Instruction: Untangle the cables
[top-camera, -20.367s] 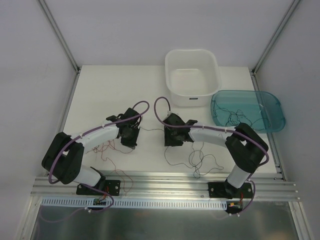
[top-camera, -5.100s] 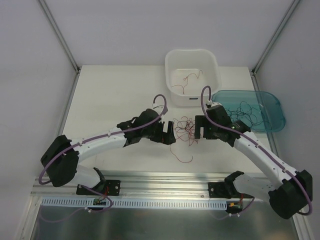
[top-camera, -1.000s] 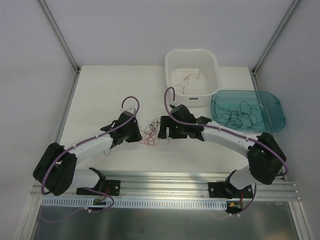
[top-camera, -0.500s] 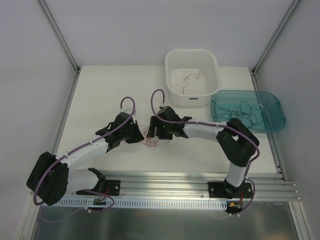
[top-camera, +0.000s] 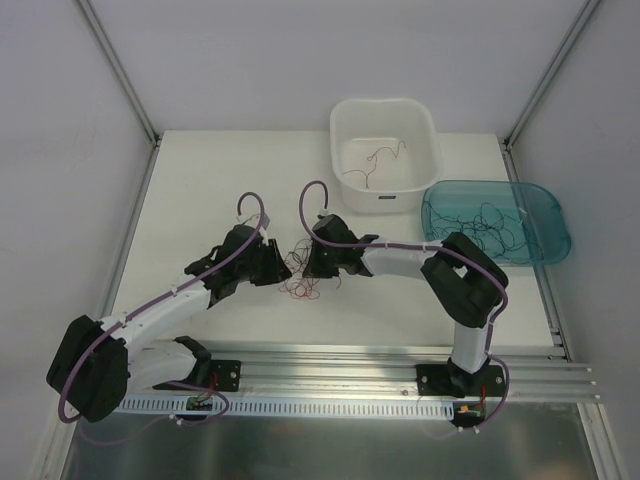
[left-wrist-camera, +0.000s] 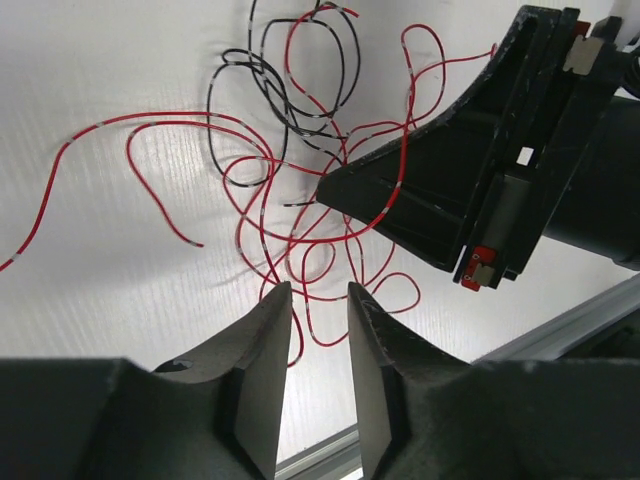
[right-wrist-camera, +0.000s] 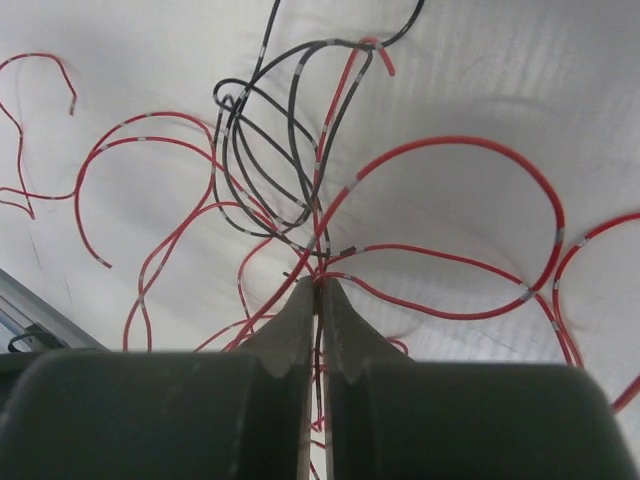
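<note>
The cables (top-camera: 300, 272), overhead view: a small tangle of red and black strands on the white table (top-camera: 200, 180), lying to the left of the white tub (top-camera: 384, 104) and nearer my bases than it. My left gripper (top-camera: 283, 267) meets the tangle from the side away from the tub, and my right gripper (top-camera: 306, 266) meets it from the tub's side, so the two tips almost face each other across it. A few loose red strands (top-camera: 375, 165) lie inside the tub. Dark strands (top-camera: 480, 225) lie in the teal tray (top-camera: 545, 220) just right of the tub. Left wrist view: my left gripper (left-wrist-camera: 318, 300) has its jaws slightly apart, a narrow gap showing between the fingers, with one red strand running down into that gap; I cannot tell whether it is pinched. Ahead of them the cables (left-wrist-camera: 300, 190) spread in red loops with a black cluster beyond, and the tip of my right gripper (left-wrist-camera: 328, 190) pushes into the middle of the loops. Right wrist view: my right gripper (right-wrist-camera: 320, 290) is closed, finger against finger, clamped where several red strands of the cables (right-wrist-camera: 300, 200) converge. Black loops rise just above the tips, and a large red arc curves off to one side.
</note>
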